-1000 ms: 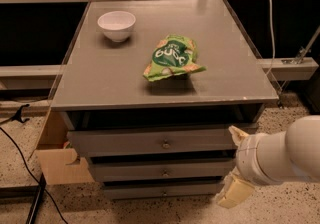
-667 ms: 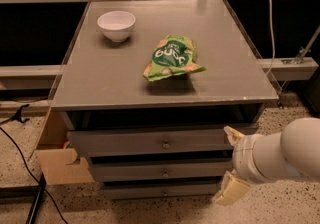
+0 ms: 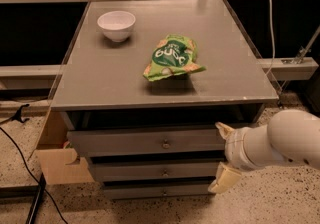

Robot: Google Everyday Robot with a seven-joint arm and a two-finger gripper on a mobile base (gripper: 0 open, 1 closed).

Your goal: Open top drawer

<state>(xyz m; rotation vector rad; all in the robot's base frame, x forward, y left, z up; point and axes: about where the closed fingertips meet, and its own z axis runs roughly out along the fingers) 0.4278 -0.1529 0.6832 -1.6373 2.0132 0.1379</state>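
Camera view, sole view on record. Cabinet (image 3: 100, 93) stands with three grey drawer fronts stacked below its top. Top drawer (image 3: 120, 142) sits uppermost, directly beneath the dark recess under the cabinet top. Its brass knob (image 3: 165, 144) is at centre and nothing touches it. The front lies about in line with the two below, so it is judged shut or very nearly shut; no opening is visible.

Gripper (image 3: 223, 154) is at the right end of the drawer fronts. Its fingers (image 3: 223, 129) are spread wide, one level with the top drawer and the other down by the lower fronts. It holds nothing and is well to the right of the knob.

Progress: approach only. Still to do, by judgement: bring the gripper to the knob, close on it, and pull the drawer out.

On the cabinet top, a white bowl (image 3: 116, 24) is at rear left and a green snack bag (image 3: 172, 58) is near centre. A cardboard box (image 3: 55, 163) stands at the cabinet's left.

Change from the earlier frames: the gripper has shifted left, closer to the drawer fronts, with the lower finger somewhat higher. The finger spread is much the same. Drawer, bowl and bag are unmoved.
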